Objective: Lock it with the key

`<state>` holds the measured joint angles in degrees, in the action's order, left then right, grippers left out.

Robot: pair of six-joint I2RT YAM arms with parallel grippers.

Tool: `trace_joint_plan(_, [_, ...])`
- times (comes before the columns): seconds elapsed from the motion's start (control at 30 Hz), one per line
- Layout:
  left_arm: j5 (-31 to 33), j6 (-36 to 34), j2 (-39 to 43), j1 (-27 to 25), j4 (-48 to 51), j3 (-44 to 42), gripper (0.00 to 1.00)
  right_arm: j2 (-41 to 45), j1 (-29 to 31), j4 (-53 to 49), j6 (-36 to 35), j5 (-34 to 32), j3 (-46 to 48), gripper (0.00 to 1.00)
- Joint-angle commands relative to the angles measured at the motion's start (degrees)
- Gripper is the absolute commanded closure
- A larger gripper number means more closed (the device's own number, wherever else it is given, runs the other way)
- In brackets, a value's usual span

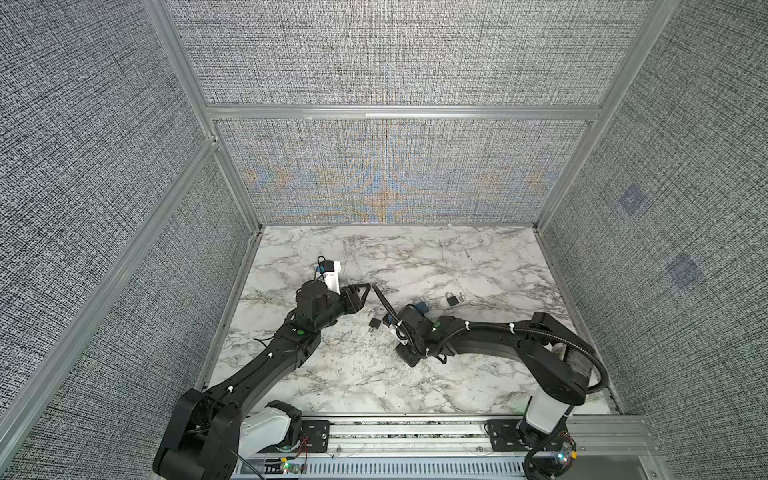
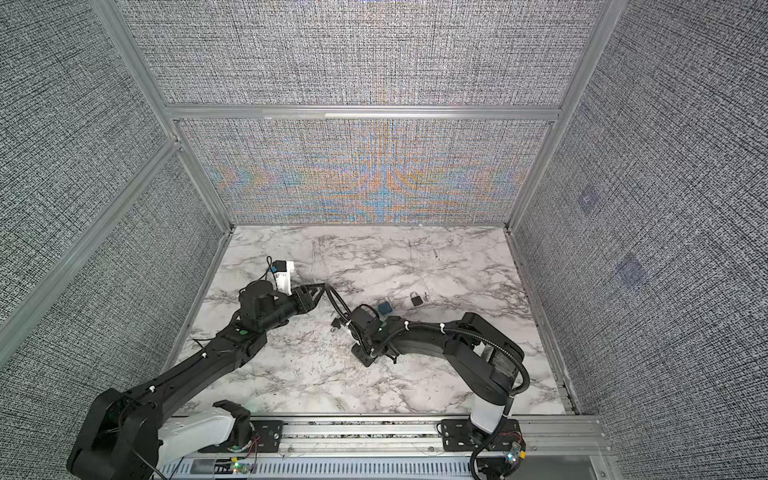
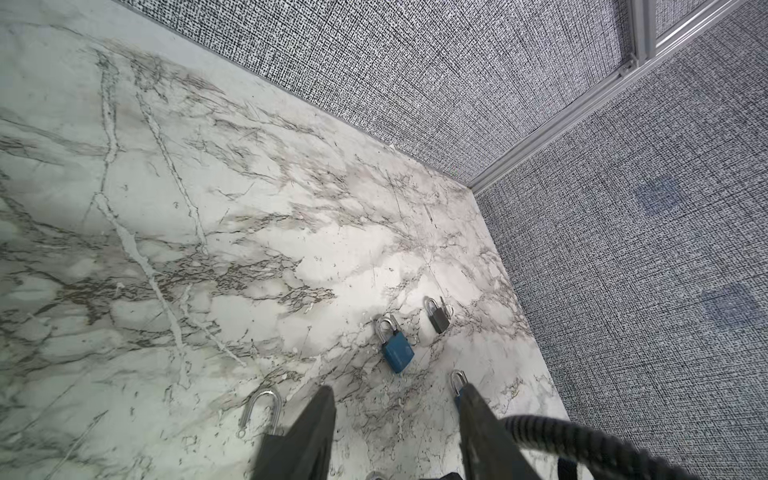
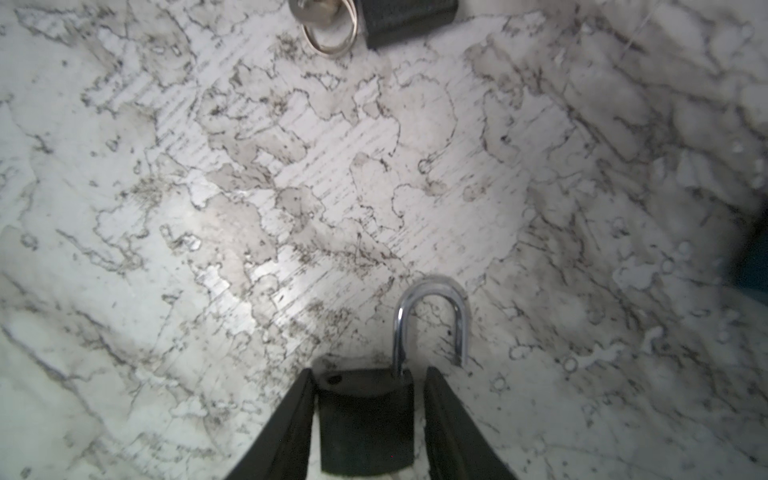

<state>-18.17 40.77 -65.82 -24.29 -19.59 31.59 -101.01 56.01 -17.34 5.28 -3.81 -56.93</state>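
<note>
Dark padlock (image 4: 365,419) with a silver shackle (image 4: 432,286) swung open lies on the marble-patterned tabletop (image 4: 187,208) between the right fingers (image 4: 286,428), which flank its body; whether they clamp it I cannot tell. Well beyond their tips lies a black padlock (image 4: 411,16) with a silver key (image 4: 309,7) and ring (image 4: 332,43) at its end. Left fingers (image 3: 316,428) stand apart, released, above the tabletop; past their tips lie a blue padlock (image 3: 398,351), then, farther, a small grey padlock (image 3: 439,322).
</note>
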Motion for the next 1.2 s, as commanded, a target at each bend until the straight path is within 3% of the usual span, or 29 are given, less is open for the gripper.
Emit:
trace_joint_plan(0.0, [-0.7, -0.2, -0.1, 0.0, -1.7, 0.2, 0.5, -0.8, 0.3, -2.7, 0.3, -2.6, -0.3, 0.57])
trace_joint_plan(0.5, [-0.9, -0.2, -0.4, 0.1, -1.9, 0.2, 0.49, -0.1, 0.7, -4.5, 0.7, -3.7, -0.3, 0.58])
trace_joint_plan(0.73, [-1.0, -0.6, -0.3, 0.1, -1.0, 0.4, 0.51, 0.3, 0.8, -4.3, 0.9, -4.0, -0.5, 0.73])
trace_joint_plan(0.9, [-1.1, -1.0, -1.7, 0.1, 2.8, 1.9, 0.51, 2.2, 1.0, -4.3, 1.0, -4.9, -0.7, 0.77])
trace_joint_plan(1.17, [-11.5, -2.0, -7.7, 0.0, 2.9, 4.7, 0.54, 6.6, 1.1, -5.6, 0.7, -5.2, -2.9, 0.77])
